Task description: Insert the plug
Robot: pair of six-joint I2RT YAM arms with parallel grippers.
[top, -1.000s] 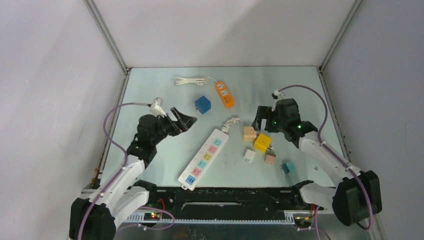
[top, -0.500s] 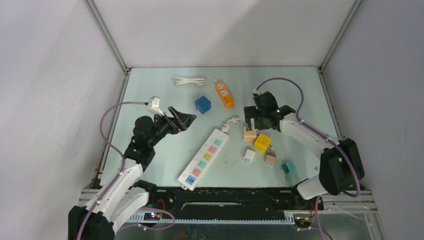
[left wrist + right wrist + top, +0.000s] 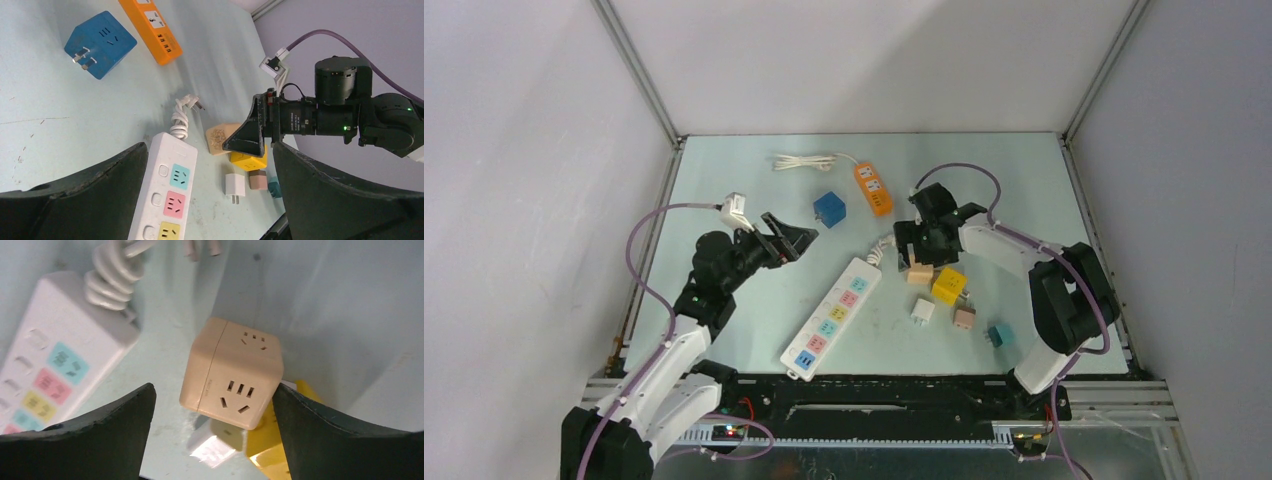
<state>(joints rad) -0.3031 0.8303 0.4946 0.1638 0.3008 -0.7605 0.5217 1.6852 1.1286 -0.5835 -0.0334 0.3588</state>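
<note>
- Your right end effector (image 3: 212, 390) hangs over the beige cube plug (image 3: 232, 372) with its jaws spread wide, one finger on each side, gripping nothing.
- In your wrist view the left finger stands clear of the beige cube plug. The right one sits just beside its edge, and you cannot tell if they touch.
- It rests on the worktop (image 3: 754, 180), with the white power strip (image 3: 829, 320) at its 8 o'clock and a yellow cube (image 3: 948, 285) just beside it at 4 o'clock.
- Your left end effector (image 3: 792, 240) is wide open and empty, well apart at 9 o'clock.

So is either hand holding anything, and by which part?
Nothing is held. The right hand stands open around the beige cube; the left hand is open and empty.
</note>
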